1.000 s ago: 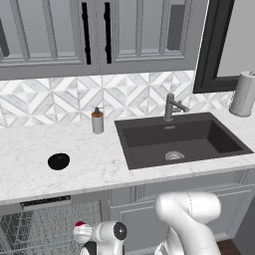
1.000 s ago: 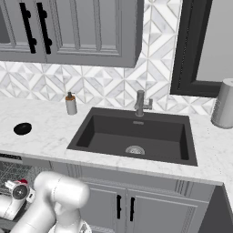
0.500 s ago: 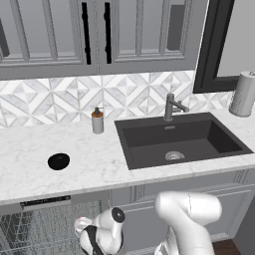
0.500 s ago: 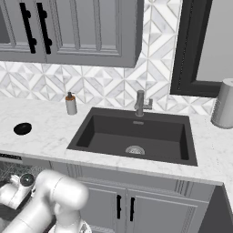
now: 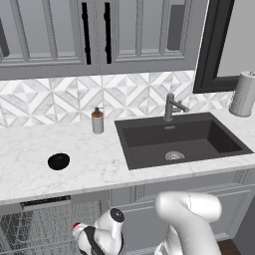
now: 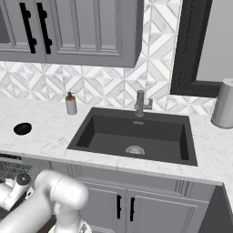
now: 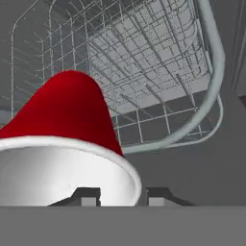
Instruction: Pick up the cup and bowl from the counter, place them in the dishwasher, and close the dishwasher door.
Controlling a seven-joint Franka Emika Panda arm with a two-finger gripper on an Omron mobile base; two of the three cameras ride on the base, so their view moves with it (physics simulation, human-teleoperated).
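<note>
Hand view: hand (image 7: 119,196) part-spread astride cup (image 7: 62,144) rim, grip unclear; wire rack (image 7: 144,62) beyond.

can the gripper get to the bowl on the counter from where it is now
Probably yes, but not directly. The gripper is low at the dishwasher rack with the cup at its jaws. The bowl lies in the open on the counter above, with nothing close by.

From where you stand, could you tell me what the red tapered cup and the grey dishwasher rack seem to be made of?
The red tapered cup looks like smooth, slightly glossy plastic: even colour, thin white rim. The grey dishwasher rack looks like thin metal wire, possibly coated: an open grid of fine rods.
</note>
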